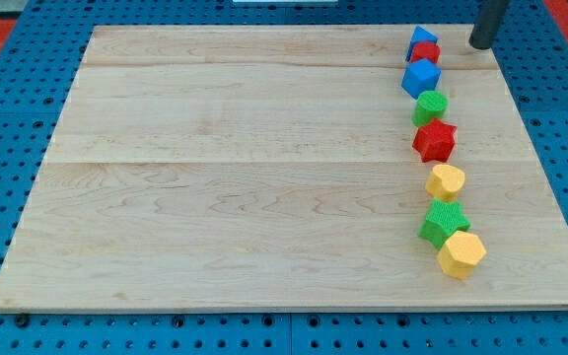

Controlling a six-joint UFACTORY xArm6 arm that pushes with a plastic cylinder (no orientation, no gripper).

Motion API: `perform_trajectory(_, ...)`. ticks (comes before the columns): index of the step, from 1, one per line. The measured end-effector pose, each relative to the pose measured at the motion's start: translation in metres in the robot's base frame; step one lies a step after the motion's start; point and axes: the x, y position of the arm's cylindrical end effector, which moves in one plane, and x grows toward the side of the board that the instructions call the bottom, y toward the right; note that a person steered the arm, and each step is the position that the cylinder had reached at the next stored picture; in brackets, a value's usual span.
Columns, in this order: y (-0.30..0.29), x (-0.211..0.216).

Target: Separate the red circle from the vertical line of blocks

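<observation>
The wooden board (pixel 264 177) holds a line of 8 blocks. The red circle (pixel 427 52) is tucked second from the top, touching 2 blue blocks. My tip (pixel 481 43), holding nothing, waits at its 3 o'clock. A slow, straight push toward 9 o'clock is needed.

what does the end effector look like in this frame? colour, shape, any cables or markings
Only a short stretch shows: a straight, round rod, dark grey to black and matte, entering from the view's top. My tip ends blunt and flat on the board, to the view's right of the red circle. No cables, labels or markings visible.
</observation>
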Motion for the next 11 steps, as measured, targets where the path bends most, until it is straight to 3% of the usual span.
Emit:
perform_trajectory(8, -0.005, 0.005)
perform_trajectory(11, -0.07, 0.027)
